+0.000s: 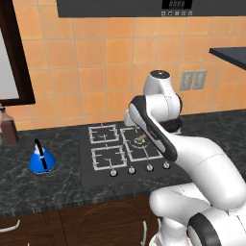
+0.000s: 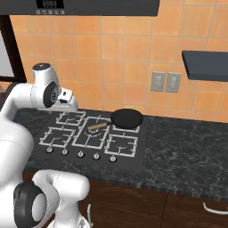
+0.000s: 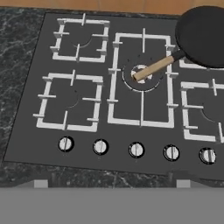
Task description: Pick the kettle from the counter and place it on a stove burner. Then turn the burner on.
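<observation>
**Cooktop and kettle on the desk, arm raised above the grates**

Nearest the camera stands the robot's white arm [image 1: 192, 158], rising from the lower right of the left base view and bending back over the cooktop. From left to right along the dark veined desk [image 1: 29, 192]: a brown bottle [image 1: 8, 127] stands at the far left edge near the tiled wall; just in front and to its right sits the blue kettle [image 1: 41, 161], upright on the stone, its thin black handle pointing up, well apart from the cooktop. Next comes the black cooktop panel [image 3: 26, 131] with its grey grates. The small stove burner [image 1: 108, 157] at the front left lies bare, a second small grate [image 1: 103, 133] behind it. The larger centre grate [image 3: 141, 78] carries the wooden handle of a black pan [image 3: 203, 35], whose round body rests on the back right grate. A row of five knobs [image 3: 136, 150] runs along the panel's front edge. The hand [image 2: 67, 100] hangs above the left grates, fingers spread wide, gripping nothing.
</observation>
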{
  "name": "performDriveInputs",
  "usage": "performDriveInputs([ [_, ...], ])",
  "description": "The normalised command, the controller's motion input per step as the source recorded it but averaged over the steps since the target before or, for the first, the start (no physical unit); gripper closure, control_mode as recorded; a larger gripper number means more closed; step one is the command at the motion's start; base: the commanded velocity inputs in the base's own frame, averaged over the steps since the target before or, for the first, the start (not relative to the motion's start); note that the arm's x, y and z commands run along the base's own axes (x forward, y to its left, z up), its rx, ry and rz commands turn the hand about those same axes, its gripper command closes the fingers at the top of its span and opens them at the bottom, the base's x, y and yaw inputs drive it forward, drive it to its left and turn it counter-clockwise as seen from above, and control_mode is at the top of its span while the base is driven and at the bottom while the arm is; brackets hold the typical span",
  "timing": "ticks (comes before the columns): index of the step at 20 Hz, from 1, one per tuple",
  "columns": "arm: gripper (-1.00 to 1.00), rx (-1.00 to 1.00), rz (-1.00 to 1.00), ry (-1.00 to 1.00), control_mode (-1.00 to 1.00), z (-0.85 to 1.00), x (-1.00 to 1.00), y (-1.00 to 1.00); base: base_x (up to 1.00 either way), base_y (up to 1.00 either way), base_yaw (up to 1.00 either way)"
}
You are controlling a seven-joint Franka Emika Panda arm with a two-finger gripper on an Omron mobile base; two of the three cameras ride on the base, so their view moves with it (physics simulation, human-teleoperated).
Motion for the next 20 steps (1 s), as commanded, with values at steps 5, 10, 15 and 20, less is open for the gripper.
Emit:
performDriveInputs([
  [5, -1.0, 0.03, 0.1, -0.05, -1.0, -0.29, 0.0, 0.7, 0.0, 0.0, 0.0],
  [10, -1.0, 0.11, 0.17, -0.09, -1.0, -0.1, 0.0, 0.68, 0.0, 0.0, 0.0],
  [15, -1.0, 0.09, 0.19, -0.1, -1.0, -0.01, 0.0, 0.73, 0.0, 0.0, 0.0],
  [20, -1.0, 0.02, 0.11, -0.04, -1.0, -0.02, 0.0, 0.72, 0.0, 0.0, 0.0],
])
